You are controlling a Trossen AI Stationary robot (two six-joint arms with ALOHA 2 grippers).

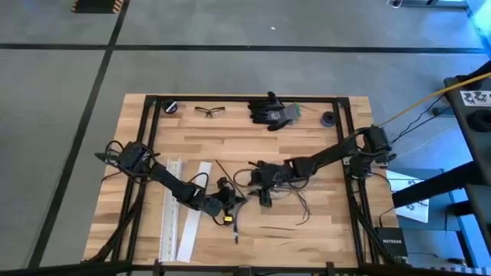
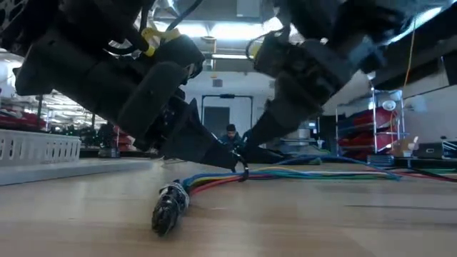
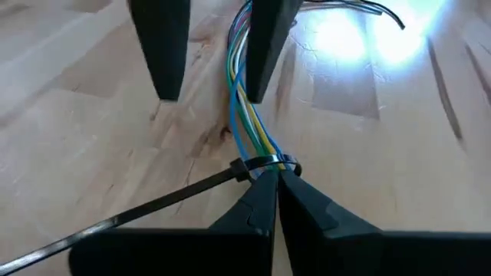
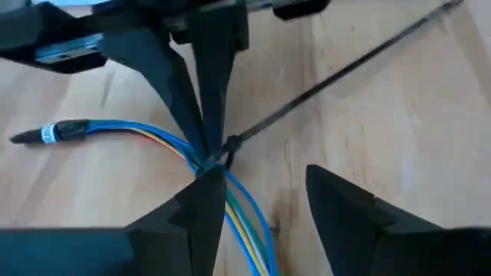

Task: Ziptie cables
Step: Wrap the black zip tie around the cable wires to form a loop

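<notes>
Pinching the cables (image 3: pixel 247 126), left end effector (image 3: pixel 276 178) clamped; right end effector (image 4: pixel 265 188) apart

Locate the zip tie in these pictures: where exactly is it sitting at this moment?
The zip tie is looped around the cables on the table's front middle, between the two arms. The left tool is shut at the loop, and the tie's tail trails across the wood.

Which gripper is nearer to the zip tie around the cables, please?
Left. The left gripper is shut right at the zip tie on the cables; the right gripper stands open just beyond, straddling them.
</notes>
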